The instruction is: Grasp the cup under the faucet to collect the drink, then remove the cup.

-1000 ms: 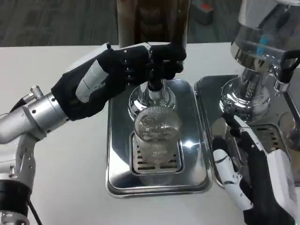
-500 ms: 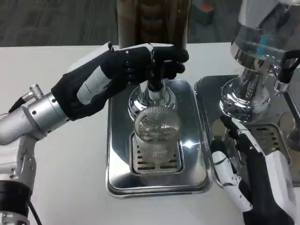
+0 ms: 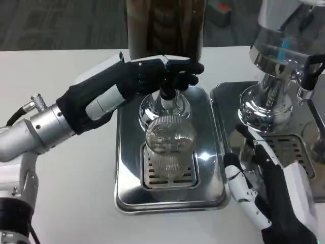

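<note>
My left hand (image 3: pixel 147 76) reached across the upper middle of the frame, its fingers (image 3: pixel 183 71) wrapped over the black faucet (image 3: pixel 170 84) at the foot of the dark drink dispenser (image 3: pixel 165 25). Right under that faucet, at the centre of the frame, stood the clear ribbed cup (image 3: pixel 170 145), upright on the slotted grate of the silver drip tray (image 3: pixel 127 168). No hand touched the cup. My right hand (image 3: pixel 271 195) sat at the lower right, just beside the tray's right edge, holding nothing, fingers (image 3: pixel 238 183) apart and stretched toward the upper left. Behind it, at the upper right, stood a second dispenser (image 3: pixel 284 51) on its own tray (image 3: pixel 223 96). Both trays rested on the white worktop (image 3: pixel 66 193)
</note>
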